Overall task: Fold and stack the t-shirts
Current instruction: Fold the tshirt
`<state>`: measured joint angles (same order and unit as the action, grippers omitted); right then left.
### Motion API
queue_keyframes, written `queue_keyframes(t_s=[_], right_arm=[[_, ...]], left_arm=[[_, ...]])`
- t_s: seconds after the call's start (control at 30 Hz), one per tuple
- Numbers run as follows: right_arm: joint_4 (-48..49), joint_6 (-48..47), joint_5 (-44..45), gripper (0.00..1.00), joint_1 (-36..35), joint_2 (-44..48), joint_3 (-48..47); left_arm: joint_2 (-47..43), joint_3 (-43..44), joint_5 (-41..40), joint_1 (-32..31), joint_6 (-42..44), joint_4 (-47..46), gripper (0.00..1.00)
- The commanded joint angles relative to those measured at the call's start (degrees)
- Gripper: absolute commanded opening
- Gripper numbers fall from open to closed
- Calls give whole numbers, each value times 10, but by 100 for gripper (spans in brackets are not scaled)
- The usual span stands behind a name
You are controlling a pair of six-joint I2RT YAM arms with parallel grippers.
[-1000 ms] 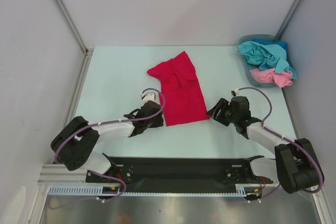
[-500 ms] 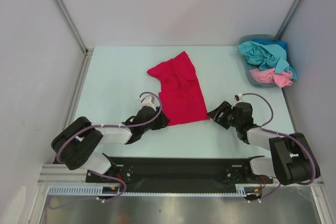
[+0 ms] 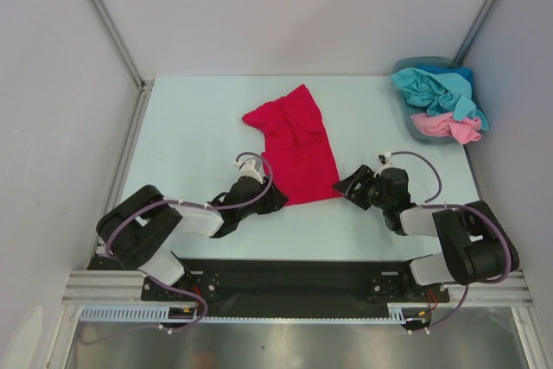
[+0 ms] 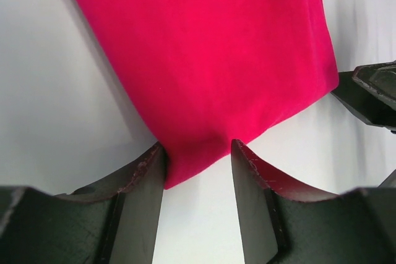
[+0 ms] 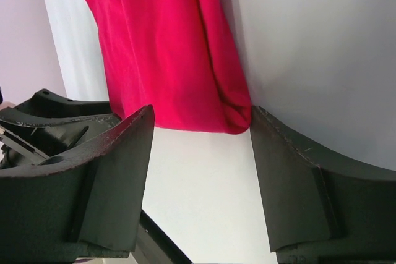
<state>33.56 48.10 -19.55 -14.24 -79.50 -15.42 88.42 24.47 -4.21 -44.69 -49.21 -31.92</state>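
Both arms have come in since a second ago. The left fingers (image 3: 275, 199) slid right along the desk (image 3: 190, 127) to the near-left corner of the red t-shirt (image 3: 298, 149). The right fingers (image 3: 346, 186) stayed at its near-right corner and spread a little wider. The shirt itself has not shifted.

Position: the red t-shirt lies mid-desk as a long, partly folded strip, running from the far left toward the near right. A teal t-shirt (image 3: 432, 88) and a pink t-shirt (image 3: 445, 127) sit heaped in the basket (image 3: 421, 63) at the far right corner, well apart from both arms.

Fingers:
- Left wrist view: the left fingers (image 4: 198, 149) are parted, with the shirt (image 4: 204, 47) corner poking into the gap. Bare desk still shows beside the cloth, so nothing is clamped.
- Right wrist view: the right fingers (image 5: 201, 119) are wide apart, with the rounded corner of the shirt (image 5: 167, 47) sitting at their mouth. Nothing is held.

Handling (judgement): the cloth looks light, limp and doubled over at this hem, so it should drape and sag with no stiffness to lean on. It is not fragile and looks matte rather than slick. The best hold is the two near corners, pinching every layer at once. If only the top layer is caught, the fold will probably open on lifting. Both corners should travel together, or the strip may skew.
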Motion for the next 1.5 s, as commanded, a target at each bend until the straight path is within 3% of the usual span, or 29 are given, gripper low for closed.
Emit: queue_keyframes(t_s=[0.0,0.1,0.2,0.3,0.33,0.4,0.47,0.6,0.7,1.13,1.47], right_arm=[[1,4,15,67,-12,-28,-7],[16,10,13,64,-20,-49,-12],[26,14,12,52,-30,-62,-17],[27,15,15,26,-35,-65,-19],[23,15,16,9,-38,-65,-21],[19,16,15,0,-39,-64,-23],[17,16,18,0,-43,-61,-22],[11,20,28,0,-59,-51,-22],[14,30,32,0,-74,-51,-24],[3,53,65,0,-153,-49,-40],[-47,56,122,0,-200,6,-25]], left_arm=[[13,11,10,-9,-5,22,52],[7,13,4,-10,-1,31,52],[-5,8,-1,-10,2,42,51],[-18,8,-8,-11,3,63,50],[-21,12,-9,-10,2,72,50],[-35,15,-18,-13,3,96,45],[-46,22,-26,-15,3,124,39],[-71,41,-47,-21,14,174,13],[-90,43,-54,-23,15,190,6],[-127,33,-57,-31,10,216,0],[-238,34,-137,-60,-32,403,0]])
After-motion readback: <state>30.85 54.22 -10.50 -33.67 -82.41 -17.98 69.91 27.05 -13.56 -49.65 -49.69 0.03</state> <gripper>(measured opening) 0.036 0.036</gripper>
